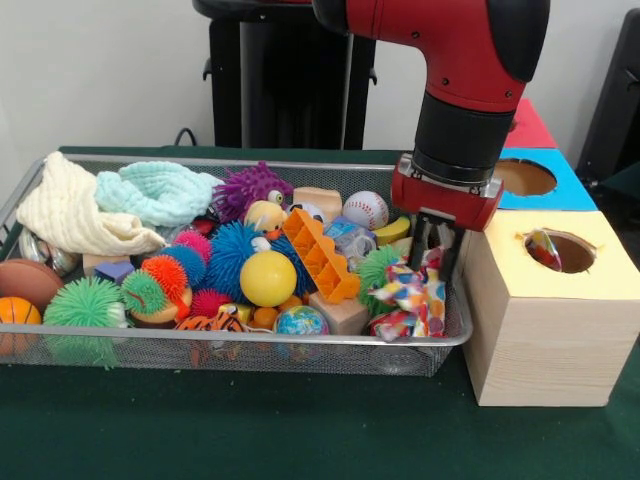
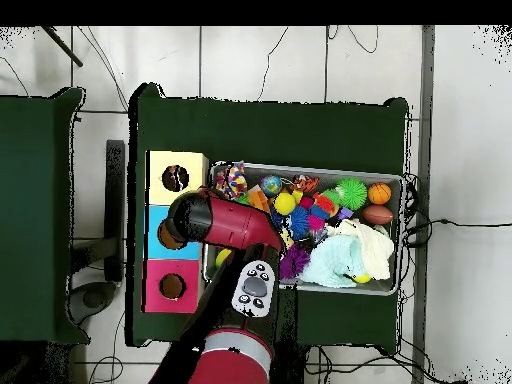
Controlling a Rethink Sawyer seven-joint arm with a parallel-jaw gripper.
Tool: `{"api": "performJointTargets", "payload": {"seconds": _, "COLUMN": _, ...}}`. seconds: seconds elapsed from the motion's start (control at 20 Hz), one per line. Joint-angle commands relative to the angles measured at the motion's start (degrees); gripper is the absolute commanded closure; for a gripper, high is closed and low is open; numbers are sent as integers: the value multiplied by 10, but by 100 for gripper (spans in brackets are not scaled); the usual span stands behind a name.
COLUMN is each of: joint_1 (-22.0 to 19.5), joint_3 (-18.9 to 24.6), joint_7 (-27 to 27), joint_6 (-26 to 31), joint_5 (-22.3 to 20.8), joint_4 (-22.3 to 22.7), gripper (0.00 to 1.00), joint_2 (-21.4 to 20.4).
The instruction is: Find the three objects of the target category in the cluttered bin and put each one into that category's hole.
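Observation:
My gripper (image 1: 432, 250) is at the right end of the wire-mesh bin (image 1: 250, 340), close to the pale wooden box (image 1: 545, 330). It is partly open at a white polka-dot cloth (image 1: 415, 295), which lies bunched at the fingers among the bin's contents. A second polka-dot piece (image 1: 545, 250) shows inside the yellow-surround hole (image 1: 575, 252). In the overhead view the loose cloth (image 2: 232, 181) lies at the bin's corner beside the yellow box's hole (image 2: 175, 179), and the arm hides the gripper. A cream cloth and a turquoise one show too.
The bin is full of spiky rubber balls, a yellow ball (image 1: 268, 278), an orange plastic toy (image 1: 320, 255), a baseball (image 1: 365, 210), a cream cloth (image 1: 70, 210) and a turquoise knit (image 1: 160, 190). The blue-surround hole (image 1: 525, 177) and the red box (image 1: 530, 125) stand behind the wooden box.

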Motion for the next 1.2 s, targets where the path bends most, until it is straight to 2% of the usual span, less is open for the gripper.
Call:
{"api": "performJointTargets", "payload": {"seconds": 0.05, "joint_1": -13, "joint_3": 35, "joint_7": 67, "joint_6": -43, "joint_5": -30, "joint_4": 4, "gripper": 100, "joint_2": 40}}
{"api": "performJointTargets", "payload": {"seconds": 0.7, "joint_1": -12, "joint_3": 37, "joint_7": 78, "joint_6": -41, "joint_5": -20, "joint_4": 12, "gripper": 100, "joint_2": 32}}
{"api": "performJointTargets", "payload": {"seconds": 1.0, "joint_1": -9, "joint_3": 26, "joint_7": 61, "joint_6": 16, "joint_5": -25, "joint_4": 12, "gripper": 100, "joint_2": -15}}
{"api": "performJointTargets", "payload": {"seconds": 1.15, "joint_1": -19, "joint_3": 33, "joint_7": 46, "joint_6": 23, "joint_5": -30, "joint_4": 9, "gripper": 100, "joint_2": -14}}
{"api": "performJointTargets", "payload": {"seconds": 1.2, "joint_1": -22, "joint_3": 36, "joint_7": 43, "joint_6": 18, "joint_5": -33, "joint_4": 10, "gripper": 0, "joint_2": -13}}
